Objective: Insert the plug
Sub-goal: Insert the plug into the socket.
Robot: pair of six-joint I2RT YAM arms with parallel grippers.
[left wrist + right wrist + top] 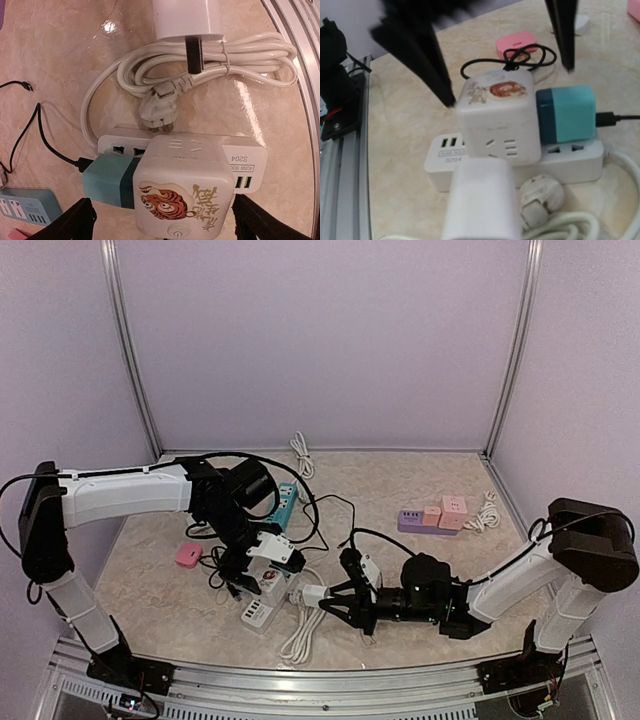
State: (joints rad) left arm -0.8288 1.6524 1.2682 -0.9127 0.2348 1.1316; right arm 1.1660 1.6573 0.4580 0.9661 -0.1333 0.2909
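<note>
Astride cube socket [182, 190]: L claw [161, 202], jaws wide apart.

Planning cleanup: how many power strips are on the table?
3: white strip under the tiger cube, teal strip beside the left arm, purple strip at right. Others may be hidden.

The white plug [480, 200], a smooth rounded block, is hanging at the bottom centre of the right wrist view, gripped by the right end effector [325, 598]. It is sitting just short of the cube socket [495, 115], not yet inserted. The white cube, carrying a tiger picture on top, is standing upright on a white power strip [570, 160] at frame centre, and its slotted face is facing the plug.
</note>
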